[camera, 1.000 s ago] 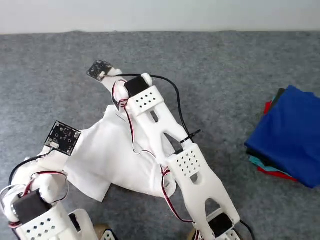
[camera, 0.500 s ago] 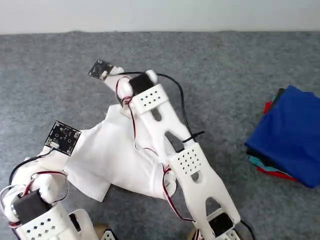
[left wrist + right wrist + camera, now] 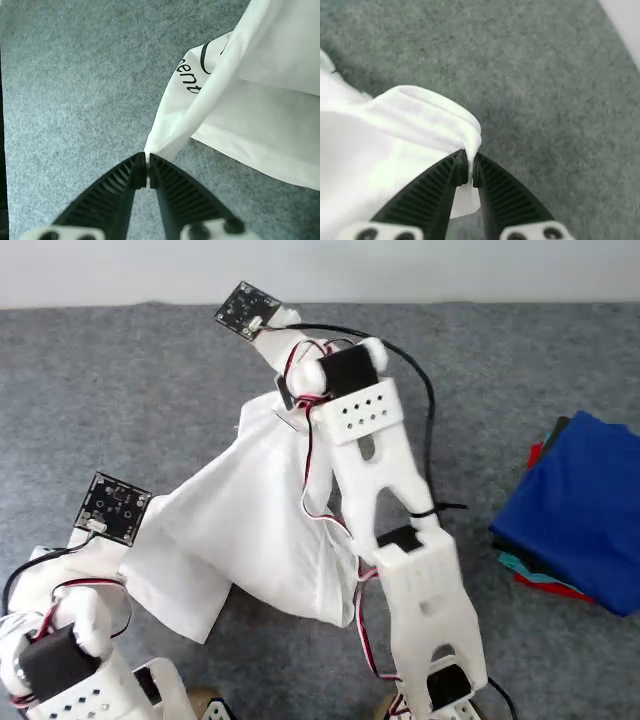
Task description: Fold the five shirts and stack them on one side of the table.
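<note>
Left jaws: shut tight, pinching corner of white cloth shirt (image 3: 240, 100); fabric runs away from them toward right jaws. Shirt's long axis spans jaws to jaws, middle sagging onto grey carpet-textured desk (image 3: 480, 390). Right jaws: clamped on folded edge of shirt, cloth hanging behind them. Stack of folded shirts, blue one on top (image 3: 580, 510), lies well apart beyond right jaws; right jaws nearer it, so they likely lead fold that way
</note>
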